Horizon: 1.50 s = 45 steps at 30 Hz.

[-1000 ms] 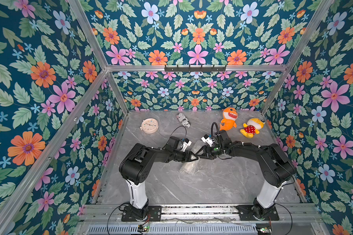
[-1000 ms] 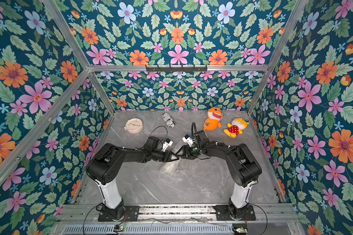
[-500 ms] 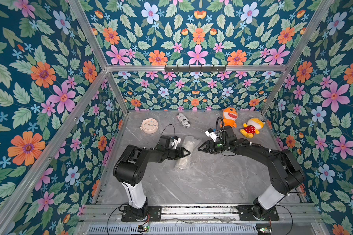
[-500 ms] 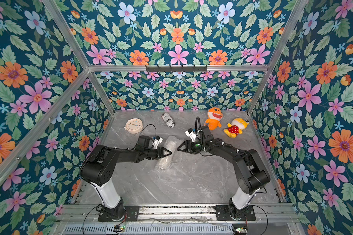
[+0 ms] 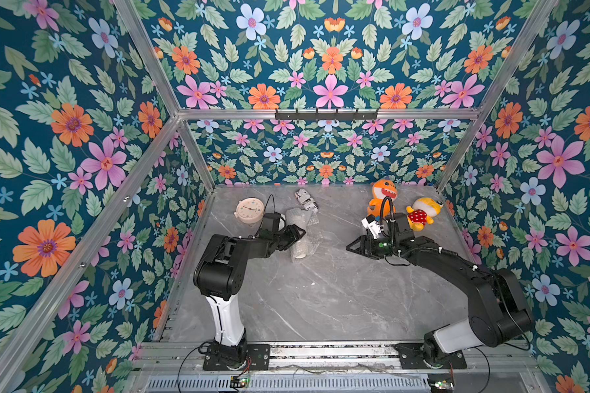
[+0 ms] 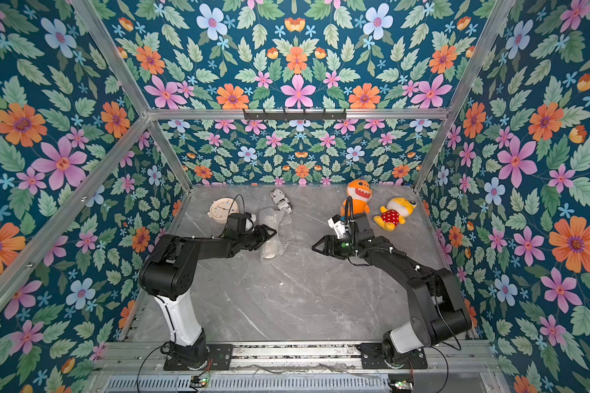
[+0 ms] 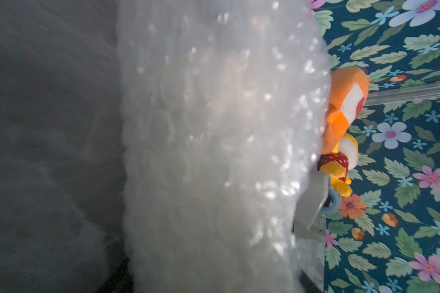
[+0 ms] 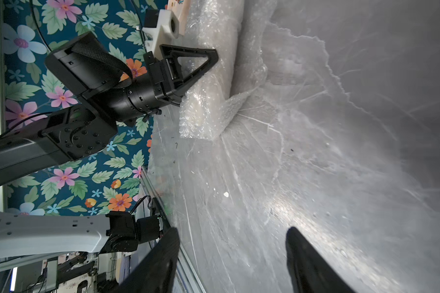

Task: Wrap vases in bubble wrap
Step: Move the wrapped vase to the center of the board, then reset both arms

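Grey marble desk, flowered walls: the vase lies rolled in bubble wrap against the left claw, jaws apart, likely releasing the finished roll; the right claw hangs open and empty, well clear.

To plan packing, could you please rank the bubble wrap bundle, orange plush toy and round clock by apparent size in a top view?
1. bubble wrap bundle
2. orange plush toy
3. round clock, only slightly smaller
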Motion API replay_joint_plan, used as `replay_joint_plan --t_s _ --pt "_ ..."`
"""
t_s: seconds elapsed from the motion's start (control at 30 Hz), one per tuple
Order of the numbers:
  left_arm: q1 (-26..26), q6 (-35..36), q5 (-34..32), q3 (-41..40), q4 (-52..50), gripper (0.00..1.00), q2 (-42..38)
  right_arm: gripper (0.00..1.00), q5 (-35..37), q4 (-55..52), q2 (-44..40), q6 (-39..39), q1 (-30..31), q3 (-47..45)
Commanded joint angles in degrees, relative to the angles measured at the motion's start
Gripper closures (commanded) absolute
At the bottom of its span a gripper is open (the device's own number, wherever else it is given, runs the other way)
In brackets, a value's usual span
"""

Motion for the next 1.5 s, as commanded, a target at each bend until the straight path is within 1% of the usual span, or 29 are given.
replay_joint_plan --t_s 0.0,0.17,0.23,0.33,0.37,0.43,0.47,0.53,0.57,0.63,0.67,0.73,0.77,0.8,0.83,0.87,0.9,0.93,0.97,1.03,1.13,1.23,1.27,1.3,1.33,1.4,1.43,1.47 --pt "0.1 1.2 -6.2 0.4 -5.4 0.00 -2.7 0.33 2.8 -2.1 -2.9 -2.0 -1.4 -0.6" --pt "0.0 6.2 -10.9 4.0 -18.8 0.00 -8.4 0.32 10.9 -6.9 -7.4 -4.5 -2.0 0.4" --pt "0.0 8.6 -12.8 4.7 -23.1 0.00 -11.6 0.31 16.6 -7.8 -8.9 -4.6 -2.3 0.5" --pt "0.0 13.3 -18.0 4.6 -28.1 0.00 -17.7 0.28 28.8 -8.1 -11.2 -3.7 -3.2 -1.2" --pt "0.0 15.3 -21.0 4.2 -29.3 0.00 -20.0 0.27 35.0 -8.1 -12.5 -2.9 -3.4 -2.3" --pt "0.0 18.6 -28.6 3.3 -31.6 0.00 -23.4 0.20 47.7 -7.7 -15.5 -1.6 -3.6 -5.0" --pt "0.0 20.2 -35.1 2.6 -33.1 0.00 -24.8 0.15 55.0 -7.4 -17.1 -0.7 -3.7 -6.6" --pt "0.1 23.6 -45.8 -0.6 -31.8 0.00 -27.6 0.09 66.0 -5.6 -20.0 0.3 -4.5 -10.0" --pt "0.1 26.0 -50.2 -2.6 -30.3 0.00 -29.1 0.07 70.2 -3.2 -21.5 -0.5 -5.0 -12.1" --pt "0.2 31.7 -56.1 -7.1 -24.4 0.00 -31.7 0.06 76.2 4.1 -23.6 -4.6 -5.3 -16.7" --pt "0.2 34.3 -58.7 -9.7 -19.7 0.00 -33.0 0.06 77.2 10.6 -24.3 -8.6 -5.3 -20.1" --pt "0.2 39.4 -63.4 -16.1 -9.2 0.00 -34.8 0.07 75.2 22.3 -24.6 -15.1 -5.4 -25.5" --pt "0.4 43.9 -63.8 -20.0 -1.9 0.01 -35.5 0.08 74.7 26.8 -23.7 -17.6 -5.5 -27.2" --pt "0.7 47.8 -62.9 -23.6 4.4 0.00 -35.8 0.07 74.9 27.6 -22.4 -17.7 -6.0 -27.2" --pt "1.3 52.3 -60.3 -27.3 11.9 0.00 -35.7 0.06 74.8 25.6 -20.5 -16.8 -7.0 -26.0" --pt "1.8 55.3 -58.3 -30.1 18.0 0.00 -35.1 0.05 73.9 24.2 -18.4 -16.1 -8.3 -24.8" --pt "2.4 56.1 -58.0 -31.4 21.0 0.00 -34.4 0.05 73.1 24.3 -16.6 -15.7 -9.2 -24.2" --pt "3.1 55.9 -58.3 -31.6 22.4 0.00 -33.1 0.04 72.3 25.4 -14.7 -15.7 -10.1 -24.1" --pt "4.1 55.5 -57.6 -31.1 21.5 0.00 -32.1 0.03 71.6 26.7 -13.0 -15.7 -10.9 -24.0" --pt "5.5 55.3 -54.8 -31.0 21.8 0.00 -30.4 0.03 70.3 29.3 -10.9 -16.0 -12.0 -24.2" --pt "7.8 54.3 -51.3 -33.6 29.1 0.00 -28.1 0.03 68.6 32.3 -8.9 -16.7 -13.0 -24.3" --pt "10.3 52.7 -48.5 -34.5 34.2 0.00 -25.1 0.02 66.6 33.1 -7.4 -17.6 -13.7 -23.4" --pt "10.7 52.2 -48.2 -33.2 31.8 0.00 -24.8 0.02 66.5 33.0 -7.0 -17.7 -13.9 -23.1" --pt "11.1 52.1 -46.9 -33.0 31.9 0.00 -24.3 0.01 66.1 33.1 -6.8 -17.7 -14.0 -22.9" --pt "11.5 52.2 -45.8 -33.0 34.0 0.00 -23.6 0.01 65.2 33.8 -6.8 -18.0 -14.3 -23.1" --pt "13.1 50.9 -45.3 -31.2 30.7 0.00 -22.9 0.01 63.0 39.0 -6.8 -19.1 -14.7 -24.9" --pt "13.6 50.5 -45.8 -30.7 30.3 0.00 -22.6 0.01 61.3 45.2 -6.5 -20.6 -14.8 -27.0" --pt "14.0 50.1 -45.8 -30.6 30.0 0.00 -22.6 0.01 59.5 48.6 -5.3 -21.0 -15.4 -28.1"
